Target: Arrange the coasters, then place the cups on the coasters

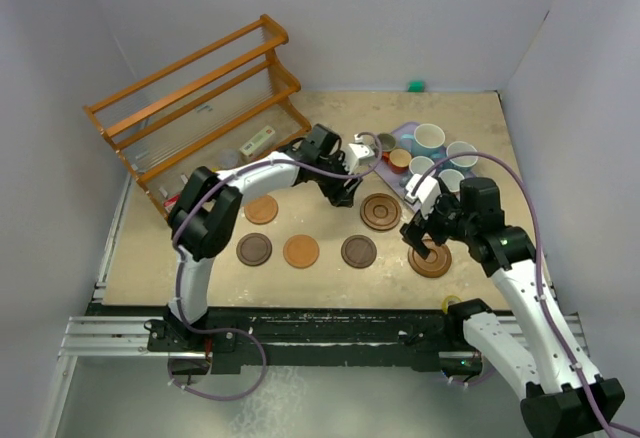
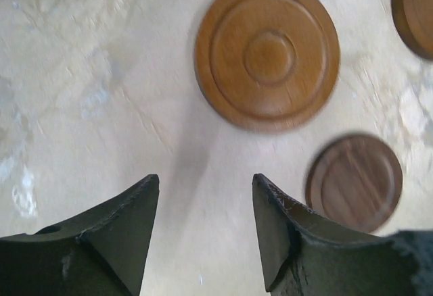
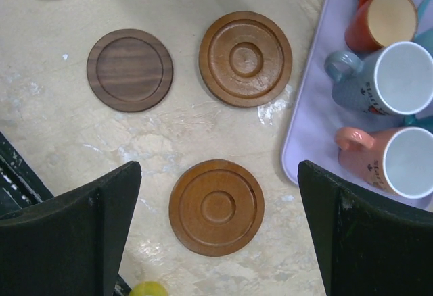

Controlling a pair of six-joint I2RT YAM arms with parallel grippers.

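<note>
Six coasters lie on the table: tan-orange ones (image 1: 261, 209) (image 1: 301, 251), dark brown ones (image 1: 254, 249) (image 1: 359, 251), and two larger ringed ones (image 1: 381, 211) (image 1: 430, 258). My left gripper (image 1: 345, 195) (image 2: 205, 178) hovers open and empty just left of the ringed coaster (image 2: 267, 53), with a dark brown coaster (image 2: 353, 181) to its side. My right gripper (image 1: 425, 239) (image 3: 218, 169) hangs wide open above the reddish-brown ringed coaster (image 3: 216, 207). The cups, among them orange (image 3: 385, 19), grey-blue (image 3: 399, 76) and pink (image 3: 399, 161), stand crowded on the lavender tray (image 3: 311, 127).
A wooden rack (image 1: 200, 98) stands at the back left with small items by its foot. A small green object (image 1: 416, 85) sits at the back wall. A yellow-green thing (image 3: 147, 289) lies near the front edge under the right arm.
</note>
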